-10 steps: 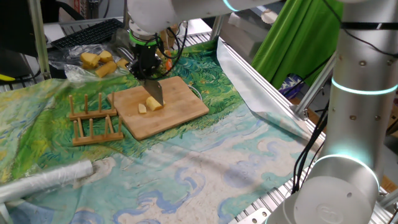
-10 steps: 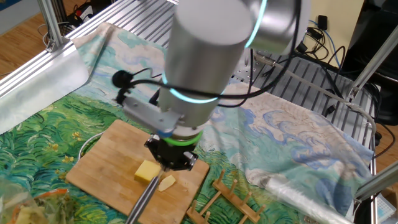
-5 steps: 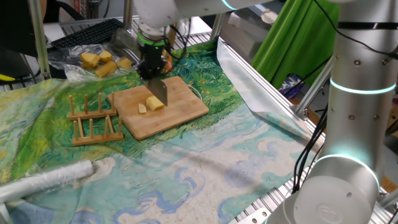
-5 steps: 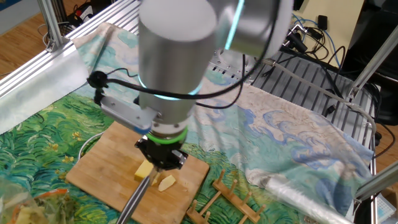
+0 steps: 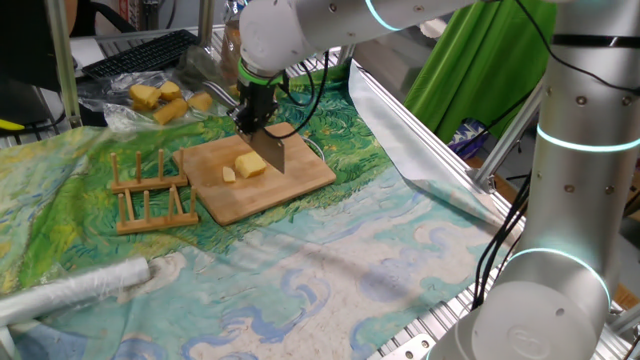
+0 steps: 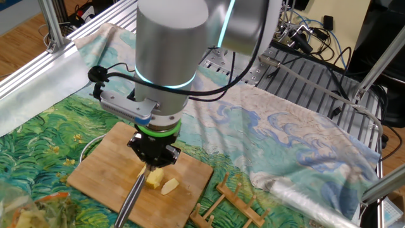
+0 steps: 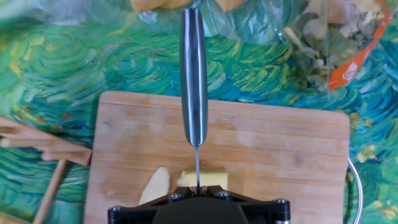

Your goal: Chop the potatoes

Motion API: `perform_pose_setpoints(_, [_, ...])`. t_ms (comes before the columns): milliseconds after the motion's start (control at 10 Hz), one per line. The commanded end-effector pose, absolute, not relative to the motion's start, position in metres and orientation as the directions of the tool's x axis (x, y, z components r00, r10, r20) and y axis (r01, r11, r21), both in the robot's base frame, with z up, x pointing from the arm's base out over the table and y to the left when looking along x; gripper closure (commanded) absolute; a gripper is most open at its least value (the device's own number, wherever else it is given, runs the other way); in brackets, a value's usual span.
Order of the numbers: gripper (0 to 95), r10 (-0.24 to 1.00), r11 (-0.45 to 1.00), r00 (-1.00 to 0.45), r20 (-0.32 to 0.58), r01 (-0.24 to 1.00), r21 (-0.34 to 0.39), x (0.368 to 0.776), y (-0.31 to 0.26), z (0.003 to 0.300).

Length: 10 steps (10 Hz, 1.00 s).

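Knife (image 7: 193, 81) edge bisects potatoes (image 7: 204, 178) in hand view only.

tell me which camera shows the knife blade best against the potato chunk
One fixed view: the knife blade shows side-on beside the potato chunk on the cutting board. The hand view shows only its thin spine edge over the chunk. The other fixed view shows the handle; the end effector hides the blade.

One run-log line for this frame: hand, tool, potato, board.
hand: shut on knife | knife: blade edge over potato chunk | slice: cut off, beside chunk | board: holds both pieces
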<state>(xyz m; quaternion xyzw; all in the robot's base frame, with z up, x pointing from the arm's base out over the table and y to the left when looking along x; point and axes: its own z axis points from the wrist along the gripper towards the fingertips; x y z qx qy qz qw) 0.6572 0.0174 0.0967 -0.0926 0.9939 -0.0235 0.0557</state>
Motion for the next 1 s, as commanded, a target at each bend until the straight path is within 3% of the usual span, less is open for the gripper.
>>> perform_pose_setpoints(100, [95.0, -0.172, 0.985, -0.980, -0.104, -0.168, -0.044, 0.658, 0.017, 0.093])
perform_pose_setpoints(1000, [95.0, -0.158, 0.987, -0.980, -0.121, -0.157, -0.015, 0.650, 0.019, 0.076])
